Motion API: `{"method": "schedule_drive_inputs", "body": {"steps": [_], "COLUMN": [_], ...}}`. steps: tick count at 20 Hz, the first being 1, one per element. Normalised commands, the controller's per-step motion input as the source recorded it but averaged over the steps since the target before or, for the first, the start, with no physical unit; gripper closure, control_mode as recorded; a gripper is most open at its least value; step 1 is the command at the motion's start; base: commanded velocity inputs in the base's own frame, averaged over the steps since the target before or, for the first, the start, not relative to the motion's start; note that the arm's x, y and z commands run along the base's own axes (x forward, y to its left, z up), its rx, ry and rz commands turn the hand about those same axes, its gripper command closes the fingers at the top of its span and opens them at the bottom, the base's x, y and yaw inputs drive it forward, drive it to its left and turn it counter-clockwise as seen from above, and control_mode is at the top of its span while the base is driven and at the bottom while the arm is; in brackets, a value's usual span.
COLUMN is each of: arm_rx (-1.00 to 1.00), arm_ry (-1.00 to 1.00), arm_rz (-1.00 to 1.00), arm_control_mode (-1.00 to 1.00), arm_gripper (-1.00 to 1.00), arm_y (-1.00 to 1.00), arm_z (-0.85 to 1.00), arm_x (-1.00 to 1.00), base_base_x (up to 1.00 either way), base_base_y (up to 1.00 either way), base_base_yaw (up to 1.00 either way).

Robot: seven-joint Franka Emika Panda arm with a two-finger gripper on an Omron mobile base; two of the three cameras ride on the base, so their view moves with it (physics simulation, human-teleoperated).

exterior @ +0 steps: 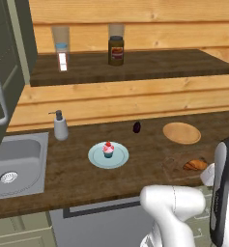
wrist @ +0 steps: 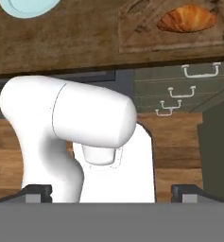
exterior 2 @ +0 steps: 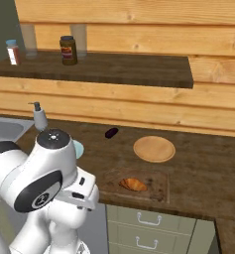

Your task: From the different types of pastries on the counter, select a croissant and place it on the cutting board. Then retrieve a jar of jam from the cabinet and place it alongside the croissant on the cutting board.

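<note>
From the left base view I see the croissant [exterior: 195, 165] lying on the cutting board [exterior: 176, 166] near the front edge of the dark wood table [exterior: 77, 178], at the right. To its left the pink-frosted cupcake [exterior: 108, 150] stands on its pale blue plate [exterior: 97, 159], and a round wooden plate [exterior: 181, 132] sits behind the board with a small dark purple object [exterior: 136, 127] beside it. A soap dispenser [exterior: 60, 126] stands next to the sink [exterior: 19, 161], and a brown jar with a black lid [exterior: 116, 50] is up on the wooden shelf [exterior: 135, 65]. From the right base view I get the croissant [exterior 2: 133, 184] again on the cutting board [exterior 2: 151, 186], just in front of the round wooden plate [exterior 2: 154, 149], with the light drawers [exterior 2: 144, 228] under the table [exterior 2: 203, 168]. In the hand view the croissant [wrist: 186, 20] rests on the board [wrist: 137, 40] at the top right, well apart from my fingers [wrist: 112, 193], whose two dark tips stand fully spread at the bottom corners with nothing between them.
</note>
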Motion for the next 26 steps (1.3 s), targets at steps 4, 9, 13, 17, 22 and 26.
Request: {"method": "schedule_drive_inputs", "body": {"steps": [4, 9, 13, 17, 22, 26], "arm_rx": [0.13, 0.01, 0.03, 0.03, 0.06, 0.05], "arm_ry": [0.01, 0.01, 0.00, 0.00, 0.00, 0.00], "arm_rz": [0.00, 0.00, 0.00, 0.00, 0.00, 0.00], "arm_control_mode": [-1.00, -1.00, -1.00, -1.00, -1.00, 1.00], "arm_gripper": [-1.00, -1.00, -1.00, -1.00, -1.00, -1.00], "arm_y": [0.88, 0.08, 0.05, 0.02, 0.07, 0.04], "arm_z": [-0.28, -0.09, -0.50, -0.56, -0.52, -0.38], "arm_x": [0.00, 0.00, -0.08, -0.03, -0.11, -0.17], "base_base_x": [0.00, 0.00, 0.00, 0.00, 0.00, -0.07], "base_base_y": [0.00, 0.00, 0.00, 0.00, 0.00, 0.02], "base_base_yaw": [0.00, 0.00, 0.00, 0.00, 0.00, 0.00]}}
